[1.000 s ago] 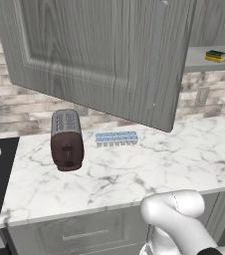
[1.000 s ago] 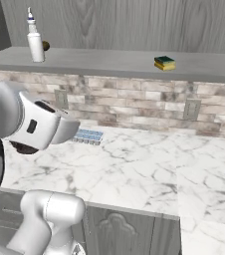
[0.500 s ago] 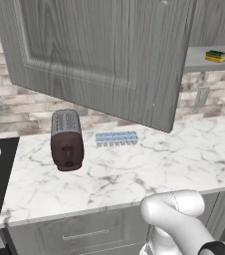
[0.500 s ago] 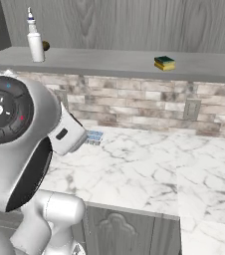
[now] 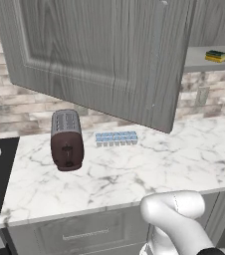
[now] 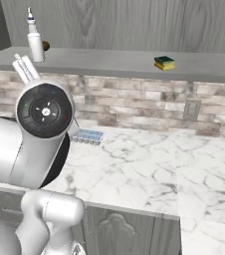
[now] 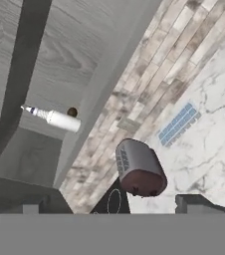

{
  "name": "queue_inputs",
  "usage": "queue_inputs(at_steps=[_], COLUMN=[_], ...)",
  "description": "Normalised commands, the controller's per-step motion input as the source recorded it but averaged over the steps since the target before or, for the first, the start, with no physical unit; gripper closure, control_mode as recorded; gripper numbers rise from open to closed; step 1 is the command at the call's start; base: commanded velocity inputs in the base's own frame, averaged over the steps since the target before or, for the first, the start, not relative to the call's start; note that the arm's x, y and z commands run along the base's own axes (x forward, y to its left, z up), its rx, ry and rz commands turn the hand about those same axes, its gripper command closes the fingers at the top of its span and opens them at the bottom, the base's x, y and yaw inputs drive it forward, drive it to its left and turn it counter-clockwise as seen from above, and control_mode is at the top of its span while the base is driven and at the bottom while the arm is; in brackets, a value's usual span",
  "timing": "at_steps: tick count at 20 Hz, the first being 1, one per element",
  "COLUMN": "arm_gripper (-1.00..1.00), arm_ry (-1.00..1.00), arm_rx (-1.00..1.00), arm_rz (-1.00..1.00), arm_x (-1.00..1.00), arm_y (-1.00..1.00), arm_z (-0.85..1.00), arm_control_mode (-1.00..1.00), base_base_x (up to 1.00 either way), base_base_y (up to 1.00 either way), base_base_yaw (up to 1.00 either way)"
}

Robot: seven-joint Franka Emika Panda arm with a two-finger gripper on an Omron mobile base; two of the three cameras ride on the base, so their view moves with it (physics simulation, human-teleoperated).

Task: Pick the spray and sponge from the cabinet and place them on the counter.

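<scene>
**A:** Left base view first: the cabinet [image 5: 99,55] door hangs open over the counter [image 5: 149,167]. With the toaster [image 5: 66,139] as landmark, the ice-cube tray [image 5: 116,138] lies just to its right on the marble. The sponge [image 5: 215,56] sits on the cabinet shelf, far up and to the right of the toaster.

**B:** And from the right base view?

**A:** The spray [image 6: 35,39] stands upright at the left end of the shelf and the sponge [image 6: 164,63] lies well apart from it, further right. The tray [image 6: 87,136] is on the counter below the spray. The arm's big white joint hides where the toaster would be.

**B:** Hand view?

**A:** It's rolled, so the spray [image 7: 55,118] looks sideways, up and left of the toaster [image 7: 139,168], with a small dark round thing [image 7: 72,112] just beside it; can't tell what that is. The gripper [image 7: 109,209] has its jaws spread about as wide as they go, with nothing between them.
</scene>
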Motion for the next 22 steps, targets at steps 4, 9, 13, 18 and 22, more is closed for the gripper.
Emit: queue_inputs(at_steps=[4, 9, 13, 18, 22], arm_gripper=[-1.00, -1.00, -1.00, -1.00, -1.00], arm_ry=[0.05, 0.09, 0.09, 0.06, 0.07], arm_rx=[0.20, 0.25, 0.26, 0.18, 0.12], arm_rz=[0.02, 0.11, 0.14, 0.14, 0.13], arm_x=[0.69, 0.64, 0.54, 0.40, 0.38], arm_y=[0.24, 0.00, 0.08, 0.18, 0.20], arm_z=[0.05, 0.00, 0.16, 0.40, 0.27], arm_control_mode=[-1.00, -1.00, -1.00, -1.00, -1.00], base_base_x=[0.00, 0.00, 0.00, 0.00, 0.00], base_base_y=[0.00, 0.00, 0.00, 0.00, 0.00], base_base_yaw=[0.00, 0.00, 0.00, 0.00, 0.00])
